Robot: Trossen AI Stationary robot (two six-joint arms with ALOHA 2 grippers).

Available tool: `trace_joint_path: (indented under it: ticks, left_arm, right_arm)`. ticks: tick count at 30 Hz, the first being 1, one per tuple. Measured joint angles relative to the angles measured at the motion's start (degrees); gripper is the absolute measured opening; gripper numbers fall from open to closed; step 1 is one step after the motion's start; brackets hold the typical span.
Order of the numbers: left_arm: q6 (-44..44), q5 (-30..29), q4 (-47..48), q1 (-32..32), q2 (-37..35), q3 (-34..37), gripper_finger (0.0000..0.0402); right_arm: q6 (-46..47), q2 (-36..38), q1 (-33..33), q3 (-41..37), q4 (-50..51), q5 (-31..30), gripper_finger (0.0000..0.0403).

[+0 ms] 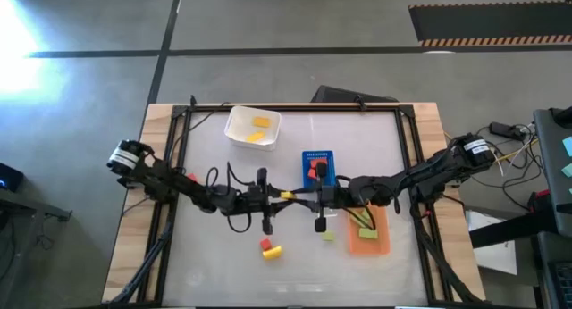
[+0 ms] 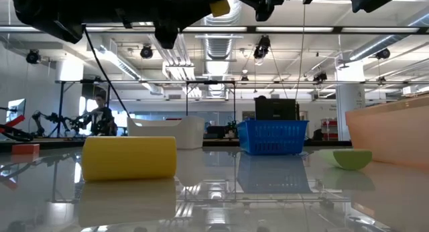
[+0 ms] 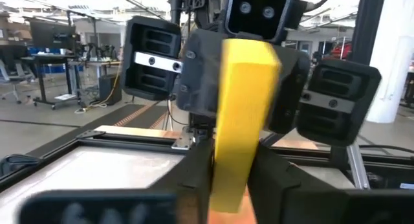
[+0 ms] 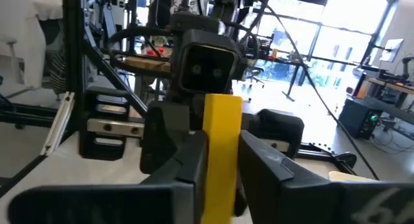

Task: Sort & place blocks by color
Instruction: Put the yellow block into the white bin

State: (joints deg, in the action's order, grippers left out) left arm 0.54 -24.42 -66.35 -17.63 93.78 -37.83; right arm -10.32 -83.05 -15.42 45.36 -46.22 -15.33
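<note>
yellow block (image 1: 287, 195) pinched between left claw (image 1: 279, 196) and right claw (image 1: 299, 196), above glossy table (image 1: 206, 255)

No text, label, brand, number or sign can be read in any of the 4 views: the marks on the dark arms and on the screens in the room behind the table are too small or blurred to make out
</note>
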Motion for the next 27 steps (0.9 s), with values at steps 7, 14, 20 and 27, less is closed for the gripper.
trace_joint_path:
  ticks: [7,14,20,27]
  left_arm:
    - [0.06,-1.27,0.00,0.00,0.00,0.54,0.0042]
    - [0.80,-8.36,7.85,0.14,-1.67,0.37,0.0042]
    - [6.67,-16.38,30.77,3.62,-9.97,-0.71,0.0042]
    - [13.27,-14.95,66.97,16.45,-20.55,-5.92,0.0042]
  right_arm:
    - [0.63,0.07,0.00,-0.02,-0.74,-0.08,0.0123]
    - [1.33,2.32,-0.06,-0.04,1.05,-1.61,0.0173]
    - [1.92,8.32,-0.07,-0.04,11.18,-8.97,0.0194]
    - [3.85,14.74,-0.09,-0.04,20.53,-10.18,0.0195]
